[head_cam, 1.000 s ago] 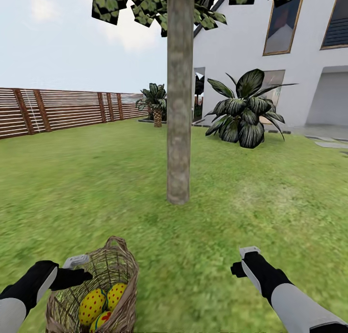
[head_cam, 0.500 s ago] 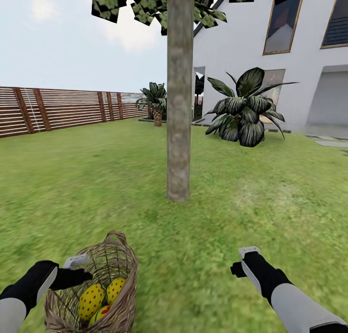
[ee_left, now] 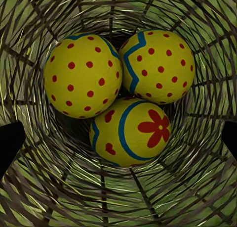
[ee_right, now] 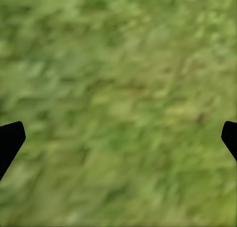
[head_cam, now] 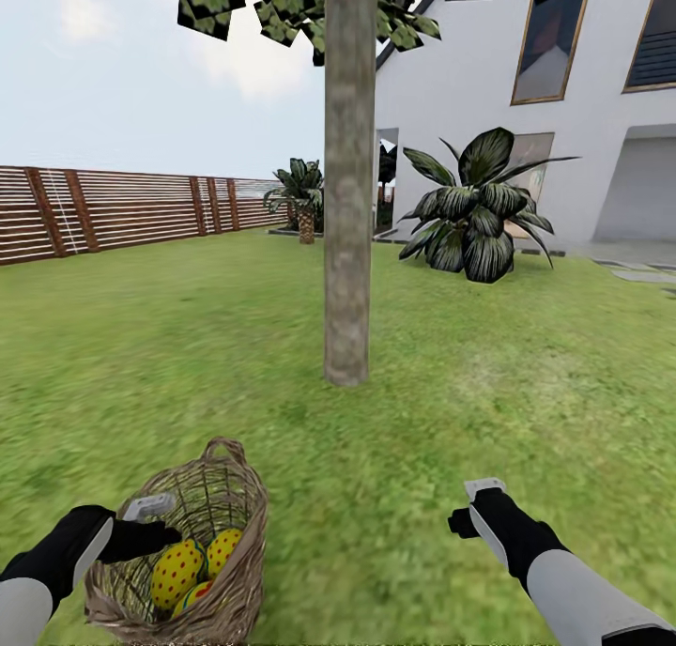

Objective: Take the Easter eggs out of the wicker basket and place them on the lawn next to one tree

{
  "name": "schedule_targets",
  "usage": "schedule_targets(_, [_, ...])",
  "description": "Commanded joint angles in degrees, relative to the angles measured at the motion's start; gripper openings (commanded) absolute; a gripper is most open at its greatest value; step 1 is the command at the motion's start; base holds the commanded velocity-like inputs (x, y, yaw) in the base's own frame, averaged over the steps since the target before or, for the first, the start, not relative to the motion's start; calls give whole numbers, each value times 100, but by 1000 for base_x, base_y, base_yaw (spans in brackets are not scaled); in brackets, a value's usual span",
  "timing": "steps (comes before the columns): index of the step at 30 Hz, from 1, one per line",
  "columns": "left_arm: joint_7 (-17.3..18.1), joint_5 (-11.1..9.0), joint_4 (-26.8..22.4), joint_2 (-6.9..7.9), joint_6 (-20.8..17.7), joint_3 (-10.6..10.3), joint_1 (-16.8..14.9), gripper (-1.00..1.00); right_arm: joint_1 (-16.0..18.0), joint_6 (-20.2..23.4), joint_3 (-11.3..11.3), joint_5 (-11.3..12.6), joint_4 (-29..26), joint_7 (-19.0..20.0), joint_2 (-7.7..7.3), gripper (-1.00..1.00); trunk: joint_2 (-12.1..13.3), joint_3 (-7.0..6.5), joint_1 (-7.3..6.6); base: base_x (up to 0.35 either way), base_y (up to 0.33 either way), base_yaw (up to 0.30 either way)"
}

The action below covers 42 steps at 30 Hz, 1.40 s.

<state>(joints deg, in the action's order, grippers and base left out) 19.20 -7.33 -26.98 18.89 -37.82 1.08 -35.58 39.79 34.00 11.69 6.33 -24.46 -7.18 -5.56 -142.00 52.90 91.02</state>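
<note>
The wicker basket (head_cam: 246, 571) stands on the lawn (head_cam: 526, 383) at the lower left of the head view. Three yellow Easter eggs lie in its bottom: two red-dotted ones (ee_left: 81, 74) (ee_left: 158, 66) and one with a red flower mark (ee_left: 132, 133). My left gripper (head_cam: 155, 531) hangs open over the basket's open mouth, looking straight down into it, its dark fingertips (ee_left: 10, 143) wide apart and touching no egg. My right gripper (head_cam: 469, 515) is open above bare grass (ee_right: 118, 88), holding nothing. The tree (head_cam: 347, 205) with its grey-brown trunk rises a short way beyond the basket.
A brown slatted fence (head_cam: 113, 209) runs along the left. The white house (head_cam: 563, 111) stands at the right behind a broad-leaved shrub (head_cam: 479, 214) and a small palm (head_cam: 302, 195). Grey paving (head_cam: 643, 275) lies at the far right. Open grass surrounds the trunk.
The basket and the tree's foot sit slightly higher in the head view than before, while both arms keep their place in it, so the view has shifted. Both grippers stay open.
</note>
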Motion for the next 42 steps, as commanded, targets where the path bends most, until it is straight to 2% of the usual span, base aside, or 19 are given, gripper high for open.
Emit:
schedule_targets(1, [-9, -49, -6, -3, -48, 6, -2, 100, 3, 27, 43, 61, -9, -40, -6, 100, -44, 25, 21, 0, 0, 0])
schedule_targets(6, [-18, -49, -4, -45, -44, 4, -2, 100, 3, 27, 43, 61, -11, -43, -6, 100, -128, 127, 73, 0, 0, 0])
schedule_targets(14, [-11, -69, -9, -59, -8, -1, -2, 100, 3, 27, 44, 61, -8, -44, -6, 100, -128, 127, 73, 12, 0, 0])
schedule_targets(20, [-6, -75, -9, -64, -12, -2, -2, 100, 3, 27, 48, 59, -11, -45, 2, 100, -128, 127, 73, 268, 0, 0])
schedule_targets(25, [-19, -54, -9, -168, -6, -2, -2, 100, 3, 27, 50, 53, -10, -47, 3, 100, -128, 127, 73, 70, 0, 0])
schedule_targets(36, [-21, -54, -9, -184, -6, -2, -2, 100, 3, 27, 52, 53, -8, -47, 3, 100, -128, 127, 73, 3, 0, 0])
schedule_targets(42, [-21, -49, -9, -184, -12, -2, -2, 100, 3, 27, 52, 53, -8, -47, 3, 100, -136, 260, 88, 0, 0, 0])
